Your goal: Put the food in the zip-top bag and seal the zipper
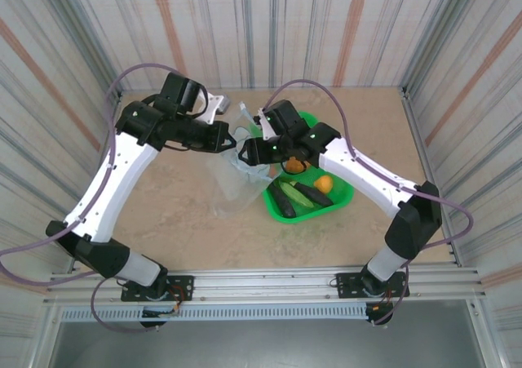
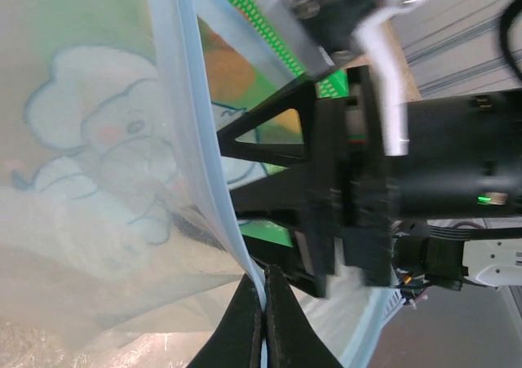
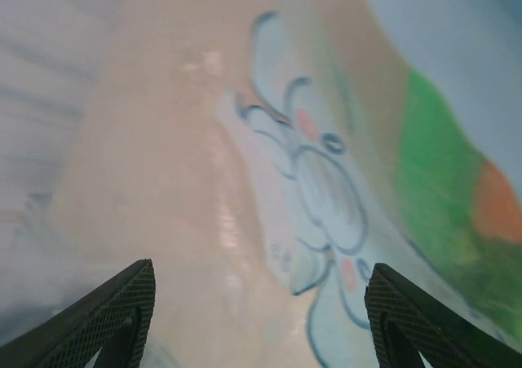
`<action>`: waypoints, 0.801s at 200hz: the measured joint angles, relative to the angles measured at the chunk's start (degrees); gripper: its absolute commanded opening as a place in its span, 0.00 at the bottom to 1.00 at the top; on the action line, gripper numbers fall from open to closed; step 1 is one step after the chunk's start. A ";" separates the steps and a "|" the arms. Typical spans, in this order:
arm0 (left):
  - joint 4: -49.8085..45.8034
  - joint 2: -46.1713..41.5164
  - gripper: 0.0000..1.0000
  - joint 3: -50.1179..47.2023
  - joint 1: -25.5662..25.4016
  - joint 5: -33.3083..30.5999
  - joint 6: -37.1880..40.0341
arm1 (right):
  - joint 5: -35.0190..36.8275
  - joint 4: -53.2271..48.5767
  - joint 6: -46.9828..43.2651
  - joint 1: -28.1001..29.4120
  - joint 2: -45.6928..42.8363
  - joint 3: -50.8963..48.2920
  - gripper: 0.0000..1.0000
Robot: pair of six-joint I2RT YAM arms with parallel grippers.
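Two arms meet near the middle of the table, both wrists over the zip-top bag. In the top view the clear bag stands crumpled and partly lifted, touching the 9 o'clock side of the green mesh basket.

The left gripper is clenched on the bag's mouth. Its two dark fingers are pressed together with the zipper, the pale-blue strip, pinched between them. From that pinch the strip runs up towards 11 o'clock in the left wrist view. Beside it at 9 o'clock, a blue-outlined cartoon shape is printed on the film.

The right gripper is released, its ribbed fingers spread wide with the printed film close in front of them and nothing between them. In the top view it sits just at 3 o'clock of the left gripper, at the bag's upper edge.

All the food in view lies in the basket. An orange round fruit is at its 3 o'clock side, a green cucumber is at the centre, and a dark long piece is at 8 o'clock. A further orange item, possibly the carrot, sits near the basket's centre, half hidden under the right arm.
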 measured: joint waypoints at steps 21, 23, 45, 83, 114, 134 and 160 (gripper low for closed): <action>0.24 0.39 0.00 -2.58 1.84 0.00 0.42 | -3.69 0.83 0.07 -1.38 -3.26 -0.02 0.66; 0.28 0.44 0.00 -2.99 2.08 -0.02 0.44 | -4.11 1.01 0.07 -1.66 -3.72 -0.04 0.66; 0.35 1.44 0.00 -5.16 3.21 -0.61 0.85 | -10.10 4.11 0.31 -5.14 -8.39 -1.64 0.66; 0.33 2.82 0.00 -5.18 2.78 -1.62 1.75 | -9.66 3.69 0.00 -10.05 -12.07 -4.09 0.65; -0.24 3.02 0.00 -3.82 1.77 -3.08 2.16 | 2.05 -2.05 -1.95 -13.42 -10.43 -5.64 0.71; -0.96 3.58 0.00 -1.60 1.03 -4.17 2.73 | 7.50 -3.65 -2.93 -14.34 -7.02 -7.67 0.79; -1.84 4.44 0.00 0.33 0.44 -6.03 3.56 | 11.28 -4.31 -4.13 -15.10 -0.11 -9.35 0.92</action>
